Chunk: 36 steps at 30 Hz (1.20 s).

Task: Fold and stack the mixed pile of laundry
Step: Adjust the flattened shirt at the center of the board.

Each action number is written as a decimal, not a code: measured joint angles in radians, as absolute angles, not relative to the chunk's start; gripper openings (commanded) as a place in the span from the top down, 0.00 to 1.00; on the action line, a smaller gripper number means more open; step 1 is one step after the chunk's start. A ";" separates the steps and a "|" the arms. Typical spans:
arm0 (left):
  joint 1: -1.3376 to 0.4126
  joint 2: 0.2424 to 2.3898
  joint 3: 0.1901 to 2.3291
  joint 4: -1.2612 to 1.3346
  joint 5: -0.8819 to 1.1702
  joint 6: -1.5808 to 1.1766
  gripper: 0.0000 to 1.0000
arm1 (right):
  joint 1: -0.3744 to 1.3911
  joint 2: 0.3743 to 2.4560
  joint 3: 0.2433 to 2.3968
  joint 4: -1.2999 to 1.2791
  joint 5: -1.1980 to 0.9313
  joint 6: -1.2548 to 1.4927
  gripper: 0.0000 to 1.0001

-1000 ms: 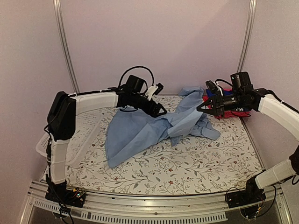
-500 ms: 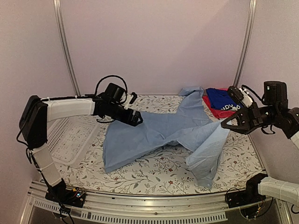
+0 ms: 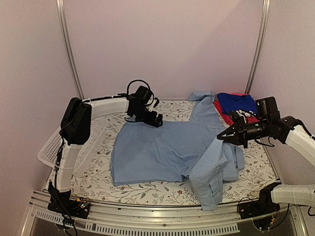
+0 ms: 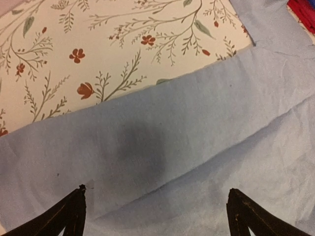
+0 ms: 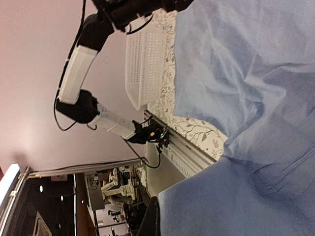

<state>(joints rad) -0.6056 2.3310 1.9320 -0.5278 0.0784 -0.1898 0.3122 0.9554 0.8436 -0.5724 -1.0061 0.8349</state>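
Hovering the left gripper (image 3: 157, 122) just over the far edge of the light-blue collared shirt (image 3: 162, 147), fingers (image 4: 74, 211) spread wide apart. Holding the right gripper (image 3: 220, 137) at the shirt's bunched right side, though not showing clearly whether pinching cloth. Lying mostly flat across the floral table cover (image 3: 147, 189), with the royal-blue shirt (image 3: 234, 102) resting on the red-pink garment (image 3: 220, 110) in the far right corner.

Raised left arm (image 3: 103, 106) steeply from base, bent at elbow, reached forearm rightward toward far middle. Held left gripper (image 3: 157, 121) low and pointing down, fingertips (image 4: 74, 211) spread wide apart in wrist view. Brought right arm (image 3: 300, 140) in from right side, forearm nearly level. Pointed right gripper (image 3: 221, 137) leftward. Showed only one dark finger (image 5: 150, 216) in wrist view, so could not tell jaw state.
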 measured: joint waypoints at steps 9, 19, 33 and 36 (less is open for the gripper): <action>-0.580 2.338 1.819 -0.585 0.029 -0.207 0.19 | 0.210 1.415 0.846 -0.586 -0.718 0.583 1.00; -0.440 2.349 1.830 -0.583 -0.009 -0.299 0.27 | 0.208 2.006 1.310 -0.558 -0.611 0.429 1.00; -0.295 2.440 2.024 -0.565 0.046 -0.273 0.00 | 0.200 2.232 1.693 -0.636 -0.691 0.317 1.00; -0.350 2.299 1.854 -0.514 0.052 -0.237 0.00 | 0.200 2.011 1.475 -0.646 -0.749 0.317 1.00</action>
<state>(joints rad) -0.3496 2.2990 1.8542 -0.5137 0.0525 -0.2375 0.1997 2.0106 1.4754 -0.6456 -0.7486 0.3168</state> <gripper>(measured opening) 0.996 0.007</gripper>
